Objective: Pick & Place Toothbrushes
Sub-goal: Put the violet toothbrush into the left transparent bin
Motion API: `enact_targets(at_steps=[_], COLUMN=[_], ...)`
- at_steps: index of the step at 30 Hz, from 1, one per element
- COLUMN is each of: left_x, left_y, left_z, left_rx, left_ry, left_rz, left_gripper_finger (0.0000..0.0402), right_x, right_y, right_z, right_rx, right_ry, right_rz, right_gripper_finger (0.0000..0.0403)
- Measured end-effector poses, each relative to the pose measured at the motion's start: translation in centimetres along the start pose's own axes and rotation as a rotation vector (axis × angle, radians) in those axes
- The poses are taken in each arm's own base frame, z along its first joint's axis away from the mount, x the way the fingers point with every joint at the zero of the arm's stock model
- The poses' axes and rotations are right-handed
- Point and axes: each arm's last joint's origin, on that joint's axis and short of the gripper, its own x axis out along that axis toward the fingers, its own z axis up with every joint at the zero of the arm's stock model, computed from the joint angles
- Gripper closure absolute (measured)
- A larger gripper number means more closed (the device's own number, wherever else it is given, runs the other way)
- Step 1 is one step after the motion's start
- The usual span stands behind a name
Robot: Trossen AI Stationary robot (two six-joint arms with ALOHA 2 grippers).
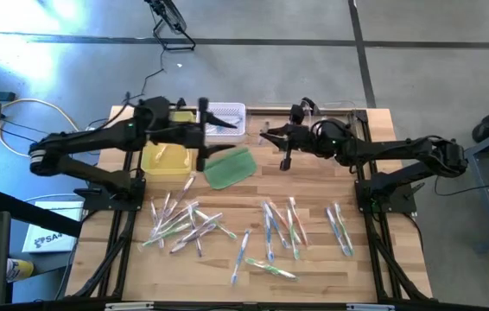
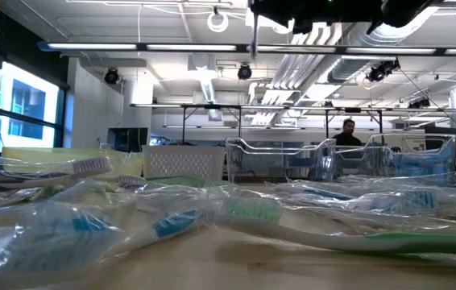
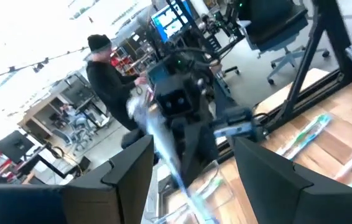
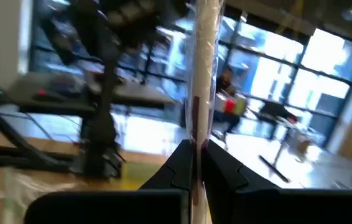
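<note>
The right tool [image 1: 284, 161] pinches a wrapped toothbrush [image 4: 201, 74] by its middle, raised above the bench [image 1: 314, 285] near the white basket [image 1: 227, 121]. The left tool [image 1: 201, 111] is spread and empty. The slick wrapper could slip from that narrow pinch, dropping it short.

Grey concrete floor [image 1: 417, 52], bright windows [image 2: 18, 109] at one side, ceiling pipes [image 2: 325, 52], strip lights [image 2: 143, 47], office chairs [image 3: 288, 37]

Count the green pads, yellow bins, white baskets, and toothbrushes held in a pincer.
Green pad: 1
Yellow bin: 1
White basket: 1
Toothbrush held in the right pincer: 1
Total: 4
</note>
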Motion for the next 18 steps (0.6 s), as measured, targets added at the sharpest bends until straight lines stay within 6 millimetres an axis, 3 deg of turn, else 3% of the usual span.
enact_targets(at_steps=[6, 18], left_x=[-2.7, -5.8], left_y=[-0.6, -6.8], left_z=[0.2, -3.8], left_rx=[0.015, -0.005], left_ry=[-0.019, -0.186], left_rz=[0.008, 0.051], left_gripper_finger=[0.0183, 0.0183], right_x=[-0.1, -0.3], right_y=[-0.3, -3.0], right_z=[-1.2, -2.1], right_rx=[-0.014, -0.02], right_ry=[0.148, 0.23], right_rz=[-0.146, -0.234], right_gripper_finger=[0.0392, 0.0392])
